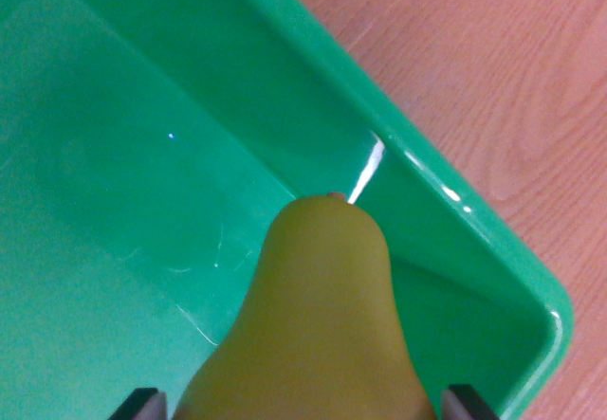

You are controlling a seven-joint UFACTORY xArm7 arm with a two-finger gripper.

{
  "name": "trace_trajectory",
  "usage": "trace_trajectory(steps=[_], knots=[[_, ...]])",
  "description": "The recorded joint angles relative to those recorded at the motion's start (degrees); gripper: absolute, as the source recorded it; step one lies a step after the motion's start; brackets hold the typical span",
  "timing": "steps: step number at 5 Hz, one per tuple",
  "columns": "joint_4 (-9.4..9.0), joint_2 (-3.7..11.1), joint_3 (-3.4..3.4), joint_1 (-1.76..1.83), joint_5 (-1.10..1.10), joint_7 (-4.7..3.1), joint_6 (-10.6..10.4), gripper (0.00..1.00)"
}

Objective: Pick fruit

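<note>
We are holding pear (318, 325) in tool (303, 406), fingers gripping both sides, above green bin (455, 211) corner; release remaining.

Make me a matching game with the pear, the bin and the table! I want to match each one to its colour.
Things:
1. pear
2. plastic bin
3. table

Colours:
A. pinkish wood grain
B. yellow-green
C. bright green

Pairs: 1-B, 2-C, 3-A
</note>
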Motion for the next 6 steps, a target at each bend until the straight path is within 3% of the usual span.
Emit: trace_trajectory(steps=[1, 2, 3, 4, 5, 6], knots=[[1.38, -1.18, 0.04, 0.06, 0.12, -0.35, 2.5, 1.0], [1.38, -1.18, 0.04, 0.06, 0.12, -0.35, 2.5, 1.0], [2.76, -2.36, 0.08, 0.12, 0.24, -0.71, 5.1, 1.0], [2.76, -2.36, 0.08, 0.12, 0.24, -0.71, 5.1, 1.0], [3.99, -3.41, 0.12, 0.18, 0.35, -1.02, 7.3, 1.0], [3.99, -3.41, 0.12, 0.18, 0.35, -1.02, 7.3, 1.0]])
